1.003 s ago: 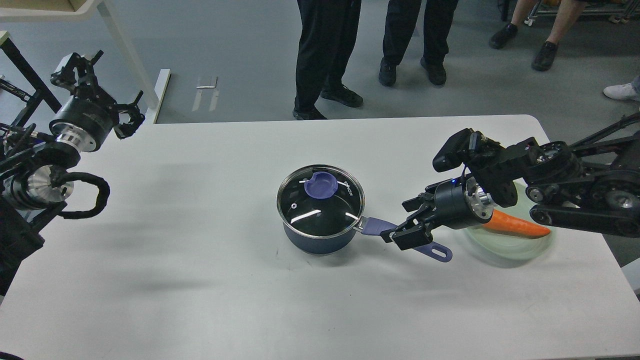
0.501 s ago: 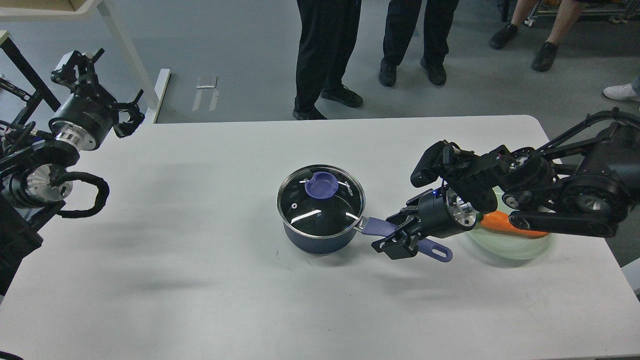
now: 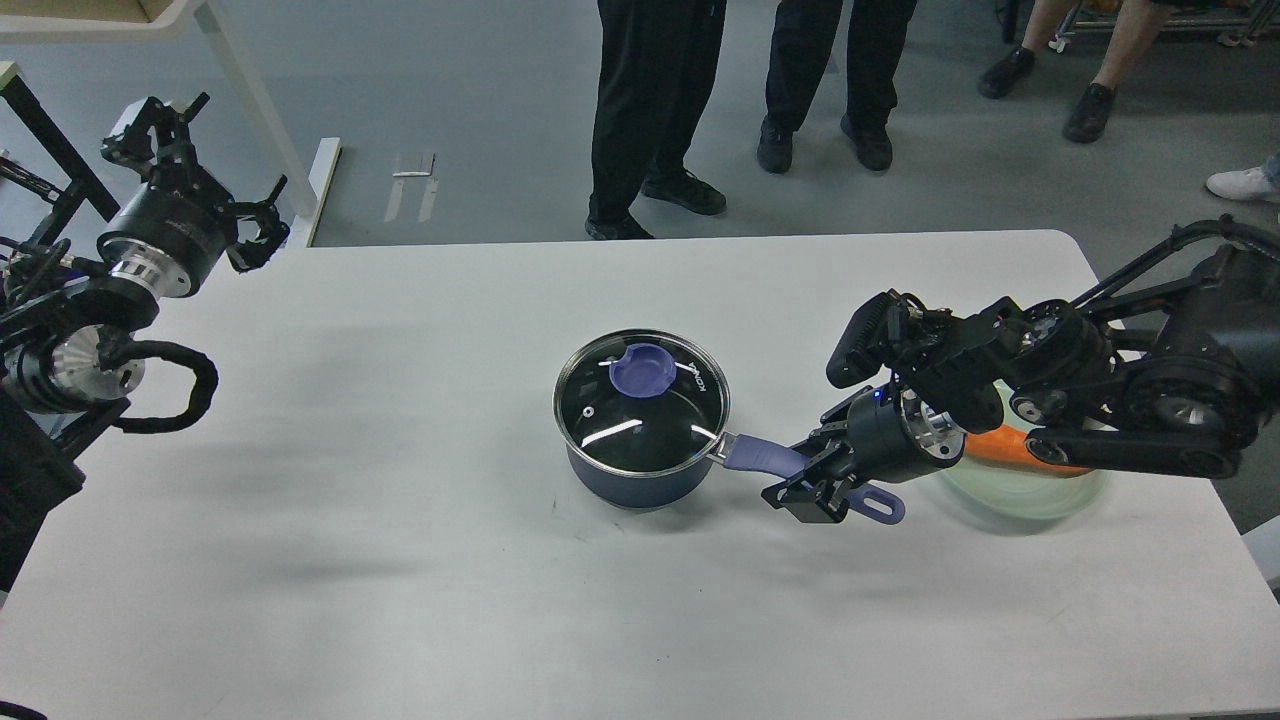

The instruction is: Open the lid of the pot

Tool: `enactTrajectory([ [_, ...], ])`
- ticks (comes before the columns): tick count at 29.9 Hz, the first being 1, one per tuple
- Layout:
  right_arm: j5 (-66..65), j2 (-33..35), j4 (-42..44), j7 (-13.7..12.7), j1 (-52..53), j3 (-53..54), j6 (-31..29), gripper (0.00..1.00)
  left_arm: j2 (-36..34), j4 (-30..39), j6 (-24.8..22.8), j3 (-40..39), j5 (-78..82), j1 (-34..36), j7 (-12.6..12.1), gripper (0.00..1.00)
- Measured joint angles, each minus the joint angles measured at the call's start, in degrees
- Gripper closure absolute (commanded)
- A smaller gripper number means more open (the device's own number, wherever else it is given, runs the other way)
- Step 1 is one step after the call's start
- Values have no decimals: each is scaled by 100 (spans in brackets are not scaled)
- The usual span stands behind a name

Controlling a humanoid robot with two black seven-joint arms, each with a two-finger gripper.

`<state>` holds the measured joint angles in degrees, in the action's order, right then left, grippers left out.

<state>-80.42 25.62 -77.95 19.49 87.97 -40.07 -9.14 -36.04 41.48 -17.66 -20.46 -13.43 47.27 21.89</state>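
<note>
A dark blue pot (image 3: 640,478) stands at the middle of the white table (image 3: 400,560). Its glass lid (image 3: 625,420) sits shut on it, with a purple knob (image 3: 643,369) on top. The pot's purple handle (image 3: 758,456) points right. My right gripper (image 3: 808,478) is down at the handle. One finger is on each side of the handle, closed on it. My left gripper (image 3: 222,162) is open and empty, raised off the table's far left corner, well away from the pot.
A pale green plate (image 3: 1030,495) with an orange carrot (image 3: 1000,445) lies right of the pot, partly under my right arm. People stand beyond the table's far edge. A white frame leg (image 3: 255,110) stands by my left gripper.
My right gripper was already at the pot handle and has moved down onto it, then closed partway. The left arm has barely moved. The lid stays on.
</note>
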Motion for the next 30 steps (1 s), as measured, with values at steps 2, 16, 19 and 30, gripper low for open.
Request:
enactTrajectory([
  [2, 0, 3, -1, -12, 2, -1, 0, 56, 0, 5, 0, -2, 5, 2, 0, 1],
  [16, 7, 4, -1, -20, 41, 2, -35, 74, -181, 274, 29, 7, 366, 149, -64, 1],
  [19, 9, 4, -1, -21, 44, 2, -36, 75, -196, 575, 29, 8, 907, 175, -81, 1],
  [30, 17, 24, -1, -18, 61, -5, -52, 75, -118, 2165, 320, -3, 5737, 398, -33, 1],
])
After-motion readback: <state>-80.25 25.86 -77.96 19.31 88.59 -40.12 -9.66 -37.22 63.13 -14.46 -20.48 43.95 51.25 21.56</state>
